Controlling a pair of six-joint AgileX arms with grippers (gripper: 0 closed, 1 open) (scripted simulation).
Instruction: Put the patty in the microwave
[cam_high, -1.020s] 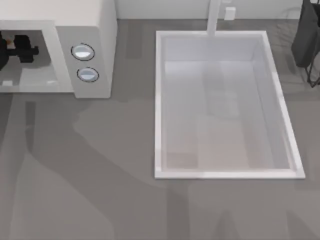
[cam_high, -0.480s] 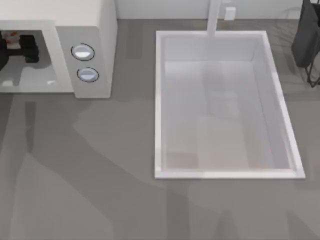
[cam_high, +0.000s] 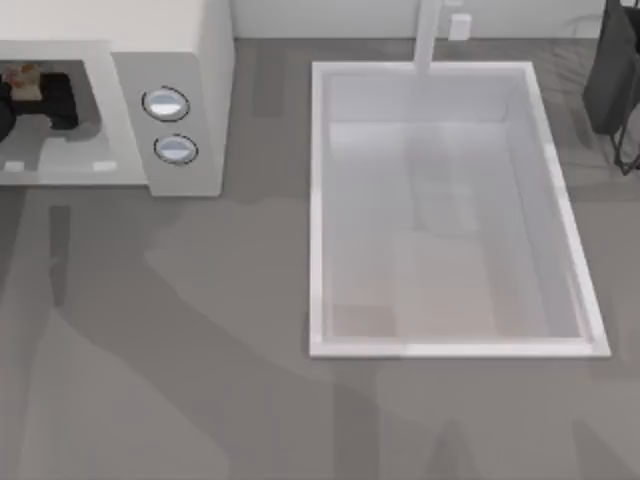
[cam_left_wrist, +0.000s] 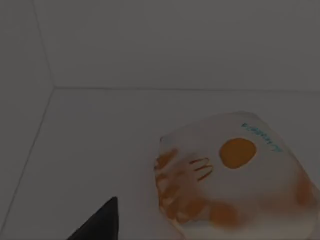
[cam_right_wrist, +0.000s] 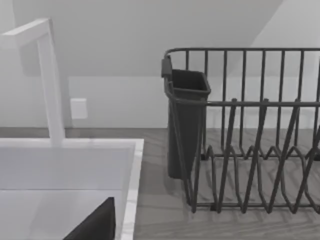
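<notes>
The patty (cam_left_wrist: 235, 180) lies on the pale floor of the microwave (cam_high: 190, 60) cavity, near the seam where the floor meets the back wall; in the left wrist view it is a flattish cream round with orange-brown blotches and one solid orange spot. From above, a small tan and orange bit of it (cam_high: 22, 74) shows at the far left of the cavity opening, just beside the dark shape of the left gripper (cam_high: 45, 100), which is reached into the cavity. One dark fingertip (cam_left_wrist: 100, 222) of that gripper juts into the left wrist view close to the patty but apart from it, with bare floor between them. Nothing is seen pinched, yet whether the fingers are spread or pressed together cannot be told.

The microwave stands at the table's far left corner, its two round silver-blue knobs (cam_high: 166, 104) on the panel right of the opening. To its right, well apart, the white sink basin (cam_high: 318, 200) is sunk into the grey table (cam_high: 200, 350), with a white faucet (cam_right_wrist: 47, 75) at its far edge. A dark wire dish rack (cam_right_wrist: 250, 150) with a dark cup (cam_right_wrist: 185, 120) at its end sits at the far right, where the right arm is parked; a dark fingertip (cam_right_wrist: 97, 222) of the right gripper shows over the basin's edge, its state unreadable
</notes>
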